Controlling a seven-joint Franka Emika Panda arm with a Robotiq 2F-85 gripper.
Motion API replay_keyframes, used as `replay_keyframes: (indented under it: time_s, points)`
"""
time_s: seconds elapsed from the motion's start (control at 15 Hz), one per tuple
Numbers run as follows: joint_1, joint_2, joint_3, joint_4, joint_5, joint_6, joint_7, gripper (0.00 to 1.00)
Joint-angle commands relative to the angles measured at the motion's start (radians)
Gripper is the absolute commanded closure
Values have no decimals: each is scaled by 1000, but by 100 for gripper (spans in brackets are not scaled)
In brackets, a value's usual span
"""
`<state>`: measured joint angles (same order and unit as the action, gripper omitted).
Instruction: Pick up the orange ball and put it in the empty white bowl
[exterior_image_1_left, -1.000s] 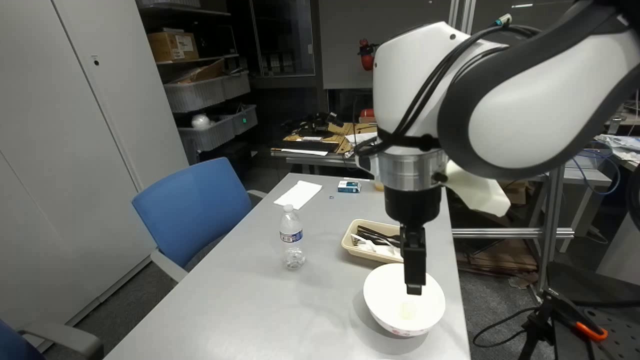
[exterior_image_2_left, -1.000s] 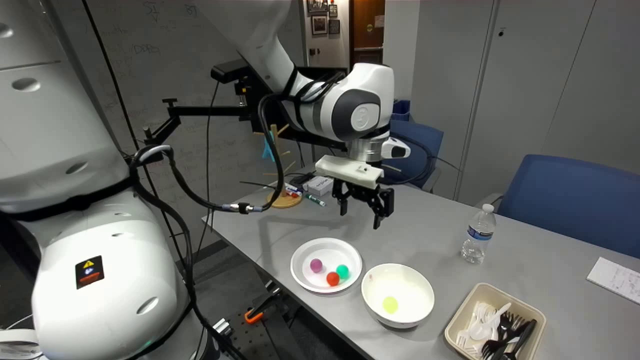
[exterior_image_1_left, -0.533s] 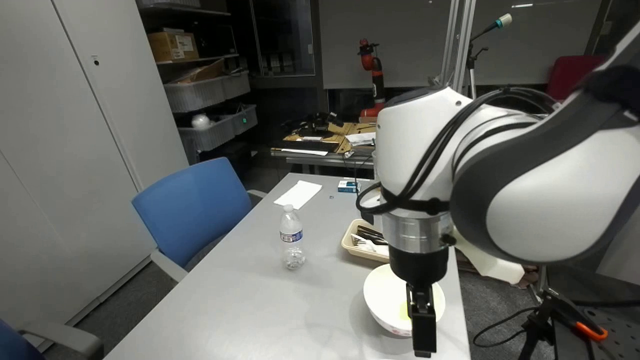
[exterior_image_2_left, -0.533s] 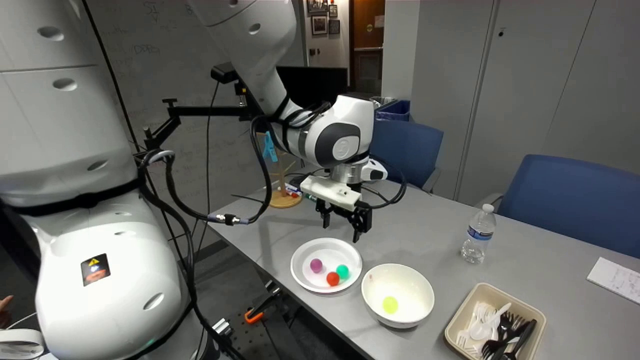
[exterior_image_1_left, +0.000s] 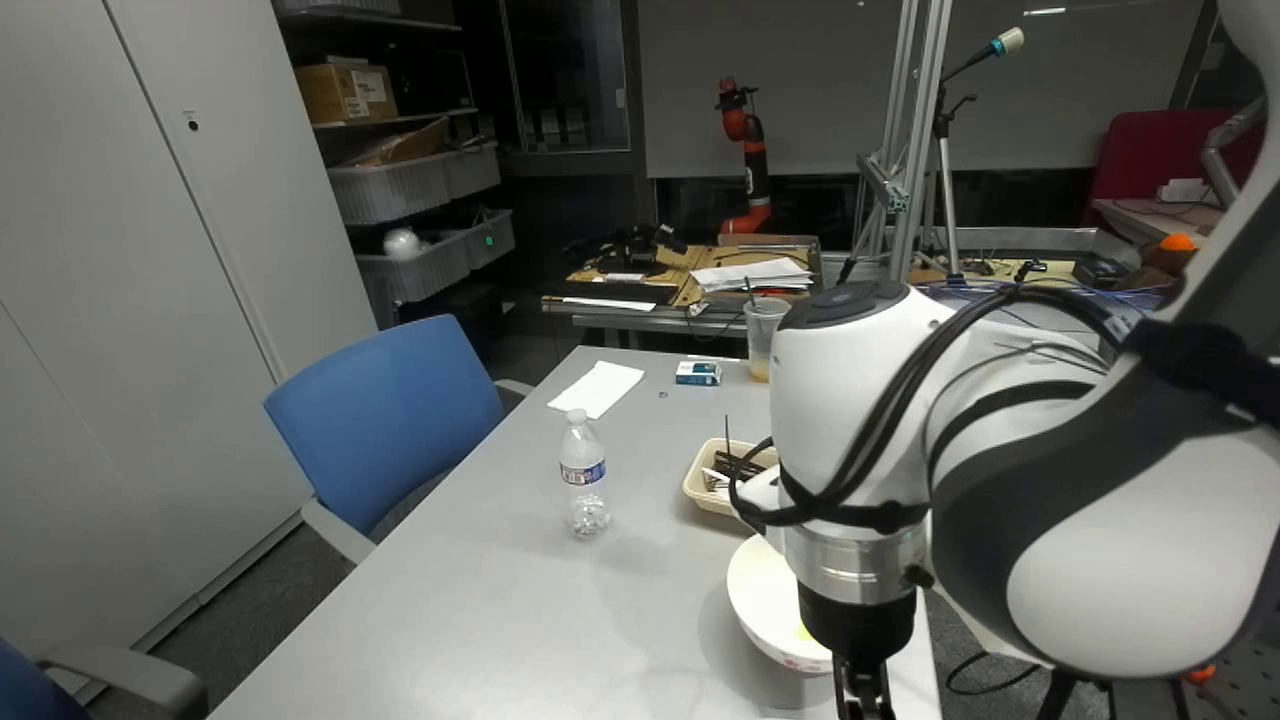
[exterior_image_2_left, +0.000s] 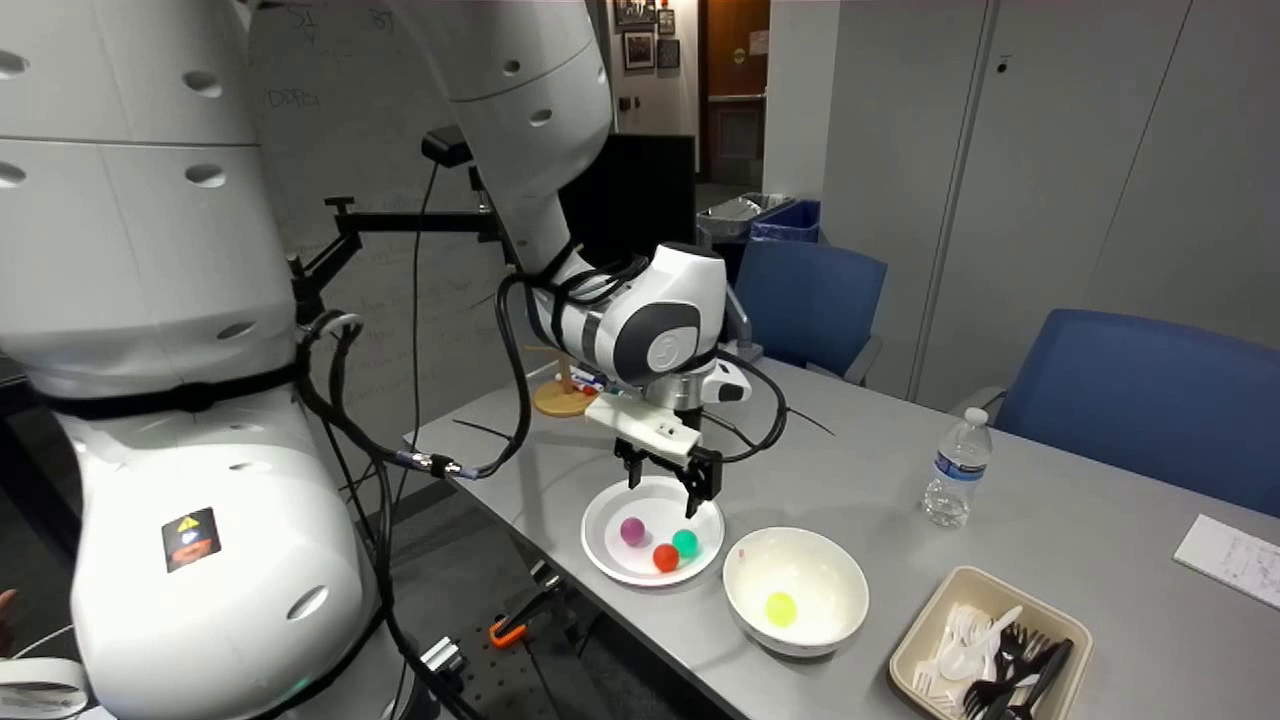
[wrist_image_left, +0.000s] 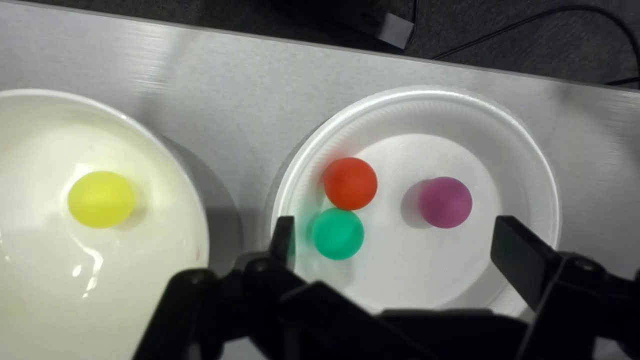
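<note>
The orange ball, a small red-orange ball (exterior_image_2_left: 666, 558), lies in a round white plate (exterior_image_2_left: 594, 545). In the wrist view the orange ball (wrist_image_left: 350, 183) touches a green ball (wrist_image_left: 338, 234); a purple ball (wrist_image_left: 445, 202) lies apart to their right. The white bowl (exterior_image_2_left: 840, 590) stands beside the plate and holds a yellow ball (wrist_image_left: 101, 199). The bowl (exterior_image_1_left: 760, 595) is partly hidden by my arm in an exterior view. My gripper (exterior_image_2_left: 663, 500) is open and empty above the plate's far side. In the wrist view the orange ball lies ahead of the fingertips, toward the left finger.
A tan tray of plastic cutlery (exterior_image_2_left: 910, 650) stands past the bowl. A water bottle (exterior_image_2_left: 957, 470) stands upright on the table. A wooden stand (exterior_image_2_left: 565, 398) with markers is behind the gripper. The table edge (wrist_image_left: 320, 45) runs close to the plate.
My arm has come down and my gripper has moved from above the table behind the plate to above the plate. It stays open. The balls, plate and bowl have not moved.
</note>
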<state>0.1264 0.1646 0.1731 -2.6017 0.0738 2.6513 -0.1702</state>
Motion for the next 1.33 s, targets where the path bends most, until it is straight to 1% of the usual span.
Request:
replay_keyframes:
  time_s: [0.0, 0.07, 0.13, 0.33, 0.4, 0.6, 1.0, 1.27]
  points:
    - [3, 26, 25, -19, 21, 58, -9, 0]
    - [-6, 33, 35, -18, 31, 45, -35, 0]
    - [-3, 21, 19, -7, -1, 19, -1, 0]
    - [-2, 32, 26, -10, -1, 19, -2, 0]
    - [0, 23, 10, -12, -28, 26, 16, 0]
    - [11, 59, -12, -10, -72, 83, 58, 0]
    - [31, 125, -24, -19, -129, 203, 119, 0]
    - [46, 163, -31, -27, -156, 242, 145, 0]
